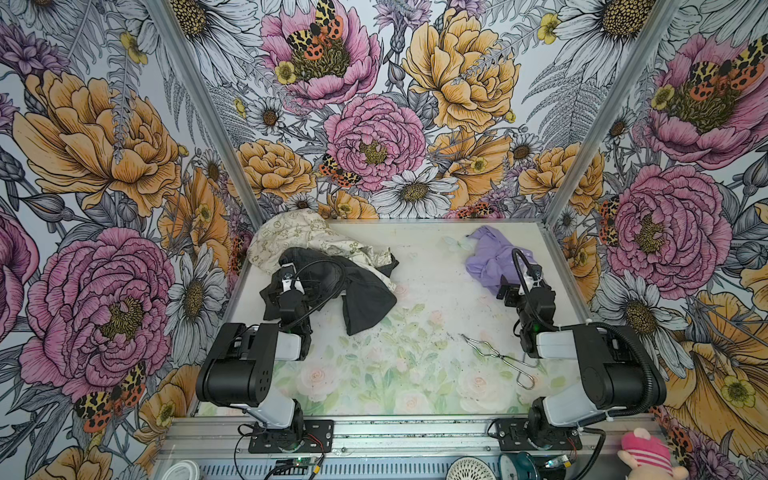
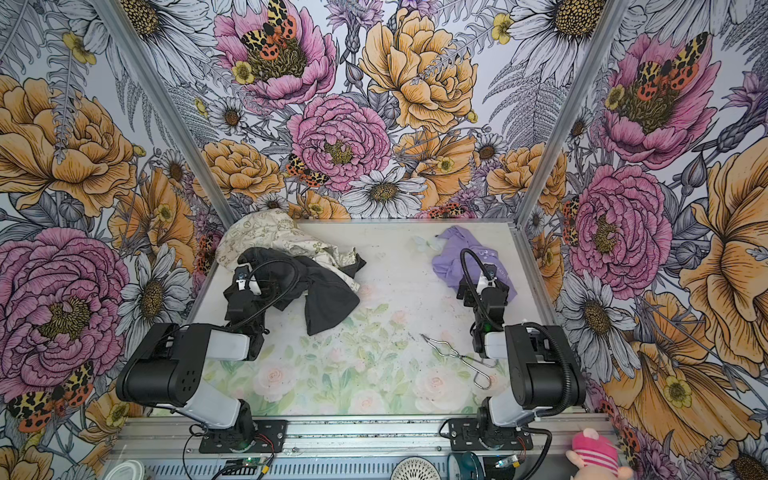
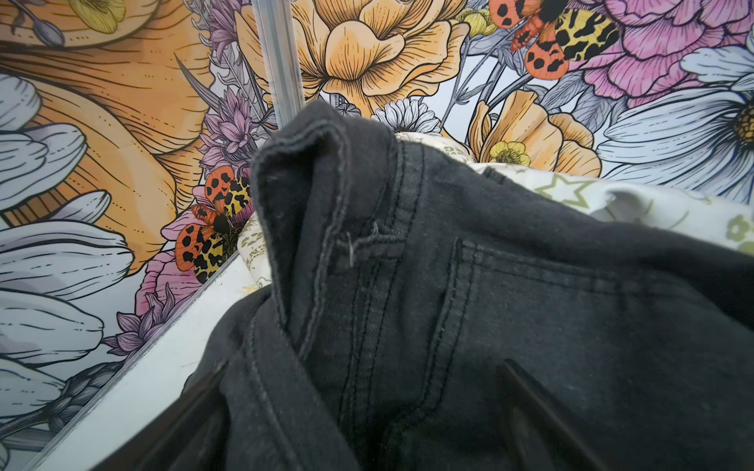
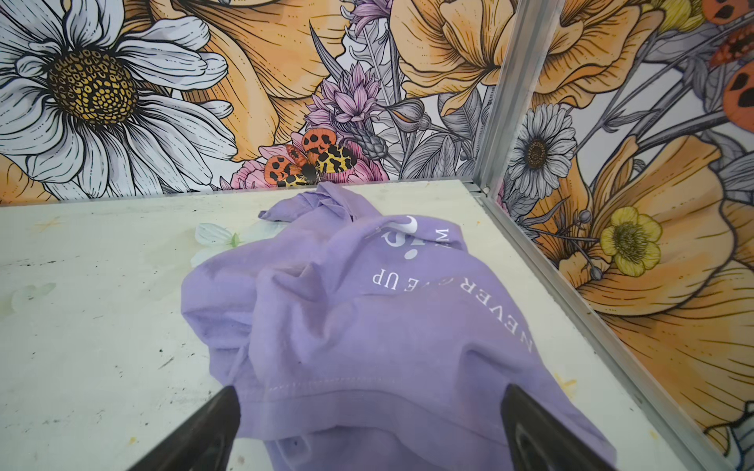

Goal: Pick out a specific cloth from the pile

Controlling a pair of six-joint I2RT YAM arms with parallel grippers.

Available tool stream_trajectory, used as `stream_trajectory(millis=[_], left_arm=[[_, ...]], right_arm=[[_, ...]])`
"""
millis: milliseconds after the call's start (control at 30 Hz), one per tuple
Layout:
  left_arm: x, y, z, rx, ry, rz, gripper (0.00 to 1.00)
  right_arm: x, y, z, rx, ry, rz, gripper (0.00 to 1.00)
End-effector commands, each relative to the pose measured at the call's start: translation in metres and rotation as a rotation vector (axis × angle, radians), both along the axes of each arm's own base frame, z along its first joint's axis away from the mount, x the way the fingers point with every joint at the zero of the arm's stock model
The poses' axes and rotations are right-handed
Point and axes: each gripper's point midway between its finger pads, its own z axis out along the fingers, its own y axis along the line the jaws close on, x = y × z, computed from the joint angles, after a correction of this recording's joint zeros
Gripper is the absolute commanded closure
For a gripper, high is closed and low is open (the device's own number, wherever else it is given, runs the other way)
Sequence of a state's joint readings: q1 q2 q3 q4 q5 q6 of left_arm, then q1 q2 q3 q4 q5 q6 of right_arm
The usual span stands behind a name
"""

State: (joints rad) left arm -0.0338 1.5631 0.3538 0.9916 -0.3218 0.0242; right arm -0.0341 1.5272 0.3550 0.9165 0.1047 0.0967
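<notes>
Lavender shirt [image 1: 490, 259] lies apart from the pile, on the tabletop [image 1: 415, 266].
Top view: dark jeans [image 1: 357, 291] overlap the cream cloth [image 1: 286, 239]. Wrist views: right hand [image 4: 367, 432] spread wide over the shirt, gripping nothing (released or about to grasp); left hand [image 3: 363, 424] also open over the jeans.

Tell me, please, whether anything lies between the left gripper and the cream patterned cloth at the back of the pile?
Yes. The black denim garment is draped over the cream patterned cloth and fills the space between the left gripper's open fingers in the left wrist view. Only the cream cloth's far edges show beyond it.
</notes>
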Motion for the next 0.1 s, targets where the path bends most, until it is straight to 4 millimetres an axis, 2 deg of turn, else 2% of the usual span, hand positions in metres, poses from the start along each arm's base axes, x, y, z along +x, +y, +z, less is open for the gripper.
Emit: stream_trajectory(millis=[0, 67], left_arm=[[0.0048, -0.0087, 0.0022, -0.033, -0.003, -0.059, 0.01], [0.0043, -0.0132, 0.0027, -0.021, -0.006, -0.071, 0.01]], right_arm=[[0.0022, -0.0029, 0.0033, 0.013, -0.014, -0.019, 0.0], [0.002, -0.003, 0.0024, 0.013, -0.011, -0.02, 0.0]])
